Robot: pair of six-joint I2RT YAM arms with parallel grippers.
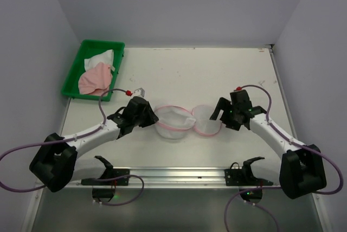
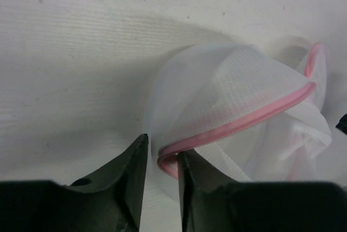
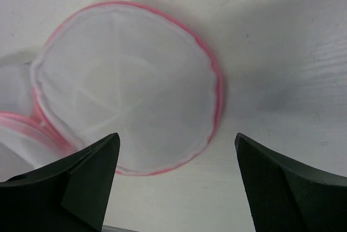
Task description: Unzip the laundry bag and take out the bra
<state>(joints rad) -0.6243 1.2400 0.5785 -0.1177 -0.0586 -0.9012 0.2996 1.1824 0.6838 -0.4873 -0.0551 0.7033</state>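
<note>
Near the middle of the table (image 1: 190, 75), a little toward its near edge, I have the laundry bag (image 1: 173, 124) lying unzipped. Its round lid (image 1: 207, 122) is folded out flat beside the drum and joined to it on one side.

I judge the unzipping done. The mesh of both halves looks see-through and I can make out nothing inside. Over in the far left corner sits a green tray (image 1: 71, 72) with a pink cloth (image 1: 95, 78) and a white cloth (image 1: 104, 58) in it. The pink one may well be the bra, though I cannot confirm its shape from here. If it is, little is left beyond letting go and backing the arms off.

Opened out, the bag's long axis runs left to right, roughly parallel to the table's near edge. The drum is on the left with its mouth facing up, and the lid is on the right with its inner face up.

My left gripper (image 2: 162, 148) has its jaws drawn close with the pink zip rim (image 2: 238, 126) pinched between them at the drum's left side. My right gripper (image 3: 176, 140) stands wide apart just over the lid's right edge, with nothing in its grip.
</note>
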